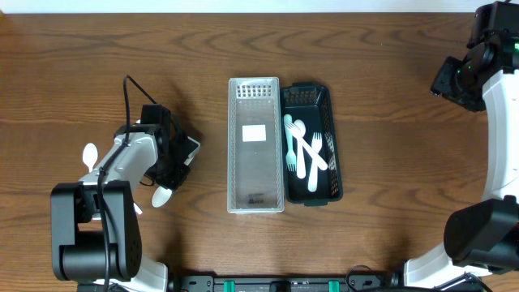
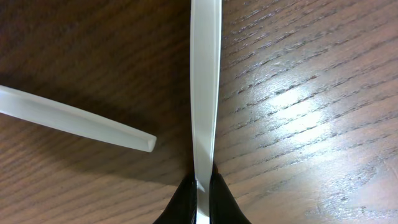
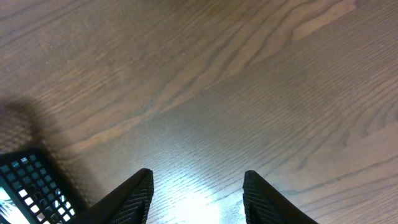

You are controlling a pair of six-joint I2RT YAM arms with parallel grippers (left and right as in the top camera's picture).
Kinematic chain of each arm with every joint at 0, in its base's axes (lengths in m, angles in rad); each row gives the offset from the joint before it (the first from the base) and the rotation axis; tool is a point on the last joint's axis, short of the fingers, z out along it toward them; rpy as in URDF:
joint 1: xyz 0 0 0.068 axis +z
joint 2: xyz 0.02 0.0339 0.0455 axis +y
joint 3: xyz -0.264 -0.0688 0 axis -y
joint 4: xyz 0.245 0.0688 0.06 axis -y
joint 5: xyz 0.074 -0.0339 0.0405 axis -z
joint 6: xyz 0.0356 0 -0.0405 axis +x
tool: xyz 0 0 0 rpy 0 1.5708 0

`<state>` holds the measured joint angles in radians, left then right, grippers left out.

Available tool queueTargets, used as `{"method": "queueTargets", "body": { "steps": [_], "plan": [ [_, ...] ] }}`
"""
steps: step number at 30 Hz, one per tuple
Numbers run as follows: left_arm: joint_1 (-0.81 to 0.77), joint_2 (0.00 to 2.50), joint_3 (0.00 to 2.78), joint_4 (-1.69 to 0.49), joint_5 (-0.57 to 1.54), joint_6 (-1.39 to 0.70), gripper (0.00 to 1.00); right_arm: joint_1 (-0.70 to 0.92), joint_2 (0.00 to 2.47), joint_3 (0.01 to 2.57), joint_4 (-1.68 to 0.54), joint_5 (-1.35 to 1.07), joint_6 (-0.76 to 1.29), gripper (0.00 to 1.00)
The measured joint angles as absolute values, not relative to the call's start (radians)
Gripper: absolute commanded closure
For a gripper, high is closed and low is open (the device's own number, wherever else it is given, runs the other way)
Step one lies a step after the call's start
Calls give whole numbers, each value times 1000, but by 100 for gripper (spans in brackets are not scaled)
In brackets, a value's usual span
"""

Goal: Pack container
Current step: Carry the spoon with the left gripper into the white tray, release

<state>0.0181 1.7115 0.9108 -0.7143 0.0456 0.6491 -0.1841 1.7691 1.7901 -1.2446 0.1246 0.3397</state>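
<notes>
1. The left arm is bent low over the left side of the bench. Its tool points down at the wood.
2. The left tool is pressed together on the thin handle of a white spoon. From above, the spoon's bowl shows just below the tool.
3. In the left wrist view, the pinched handle runs straight up from the dark fingertips. A loose white handle lies flat on the wood to its left, not touching it.
4. A second spoon lies on the bench beside the left arm.
5. The right arm reaches toward the far right corner. Its tool hangs over bare wood with the fingers spread, holding nothing.
6. In the middle of the bench stands a clear container with a white label on its floor. A dark basket sits against its right side, holding white forks and spoons.
7. The bench is dark brown wood with strong grain and a bright patch of glare. The room beyond is out of sight.
</notes>
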Motion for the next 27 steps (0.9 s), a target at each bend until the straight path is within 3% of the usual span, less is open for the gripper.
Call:
{"method": "queueTargets", "body": {
  "steps": [7, 18, 27],
  "plan": [
    [18, 1711, 923, -750, 46, 604, 94, -184, 1769, 1790, -1245, 125, 335, 50],
    [-5, 1581, 1150, -981, 71, 413, 94, -184, 1769, 1790, -1243, 125, 332, 50],
    [-202, 1478, 1367, -989, 227, 80, 94, -184, 1769, 1790, -1241, 125, 332, 50]
  ]
}}
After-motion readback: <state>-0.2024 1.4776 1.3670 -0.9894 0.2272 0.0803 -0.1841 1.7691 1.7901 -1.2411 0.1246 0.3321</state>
